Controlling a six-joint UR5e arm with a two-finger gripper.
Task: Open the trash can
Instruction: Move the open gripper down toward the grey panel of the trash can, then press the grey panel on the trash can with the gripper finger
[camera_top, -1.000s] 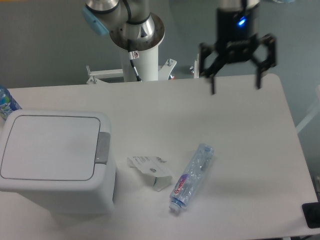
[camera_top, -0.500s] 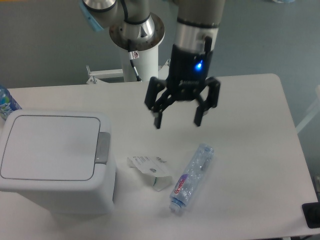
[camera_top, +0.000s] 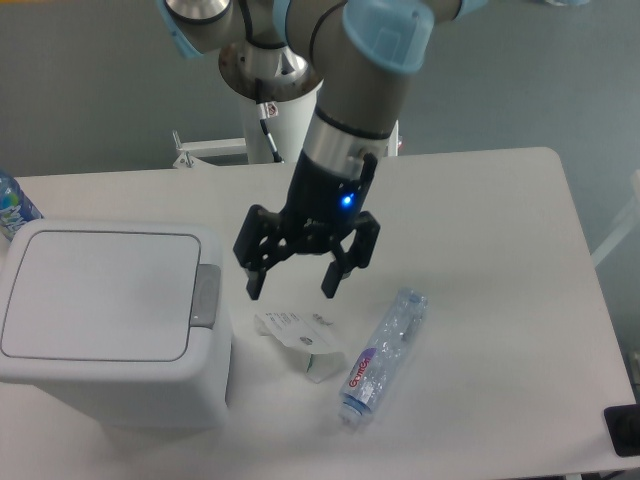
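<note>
At the near left of the table stands the trash can, a boxy white plastic bin with rounded corners and the largest thing in view. Its flat white lid lies closed and level on top, and a grey push-button latch sits at the middle of the lid's right edge, facing the centre of the table. To the right of the bin, on the tabletop, lies one crumpled white paper carton, near the bin's right wall but apart from it, and just beyond that one clear plastic bottle on its side, cap end toward the near edge, with a red and blue label. A small dark object shows at the near right corner, cut off by the frame. Above the carton, and a little farther back, hangs the gripper, black, with a blue light glowing on its body; its two fingers point downward and stand wide apart, holding nothing, and the left fingertip is just beside the latch without touching it, as far as can be told. The arm rises from the gripper, leaning up and to the right, grey with a light blue joint cap, and bends back to its white base post at the far edge of the table. At the far left edge a second bottle with a blue label is only partly in view behind the bin.
</note>
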